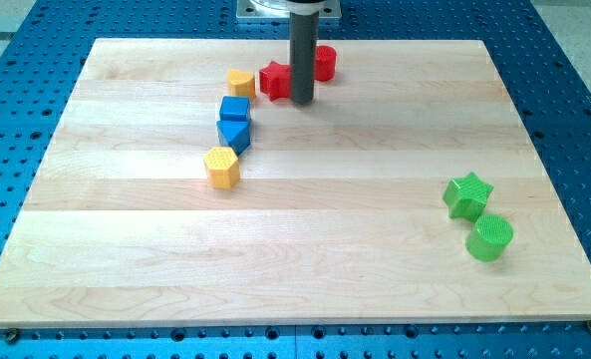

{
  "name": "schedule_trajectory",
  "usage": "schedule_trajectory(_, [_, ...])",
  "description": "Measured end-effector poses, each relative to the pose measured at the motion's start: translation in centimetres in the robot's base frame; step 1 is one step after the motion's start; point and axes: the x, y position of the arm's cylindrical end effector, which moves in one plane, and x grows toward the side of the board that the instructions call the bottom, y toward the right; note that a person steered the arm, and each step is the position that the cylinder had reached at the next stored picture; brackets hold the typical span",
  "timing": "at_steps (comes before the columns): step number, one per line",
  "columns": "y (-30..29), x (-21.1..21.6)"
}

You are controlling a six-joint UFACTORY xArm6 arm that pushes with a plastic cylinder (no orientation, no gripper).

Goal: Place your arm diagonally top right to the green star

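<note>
Pale wooden planks make up the tabletop (pixel 305 269), which lies on a blue perforated metal base (pixel 574 90) showing on all sides.

Nearest the view's bottom, at the right, stands a green plastic cylinder (pixel 490 238). Just above it and slightly to the left, touching or nearly touching it, sits the green plastic star (pixel 467 194), the block the task names.

Farther up and well apart, left of centre, a yellow plastic hexagonal block (pixel 221 167) begins a short column. Above it come a blue plastic triangular block (pixel 234 134) and a blue plastic cube (pixel 235 109), close together, then a smaller yellow plastic block (pixel 240 82) whose shape I cannot make out.

Near the view's top, a red plastic star (pixel 274 79) lies just left of the dark straight rod, and a red plastic cylinder (pixel 323 63) shows partly behind the rod on its right. My tip (pixel 302 102) rests on the wood between these two red blocks, just beside the red star. It is far from the green star, up and to the view's left of it. The tool is a plain rod with no jaws, so it grips nothing.
</note>
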Motion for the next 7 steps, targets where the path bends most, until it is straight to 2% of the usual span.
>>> schedule_trajectory(1, [-1.4,-4.9])
schedule_trajectory(2, [-1.9,-6.3])
schedule_trajectory(3, [-0.4,-2.5])
schedule_trajectory(4, [-1.4,-0.6])
schedule_trajectory(6, [-3.1,-5.1])
schedule_trajectory(7, [-2.8,-4.3])
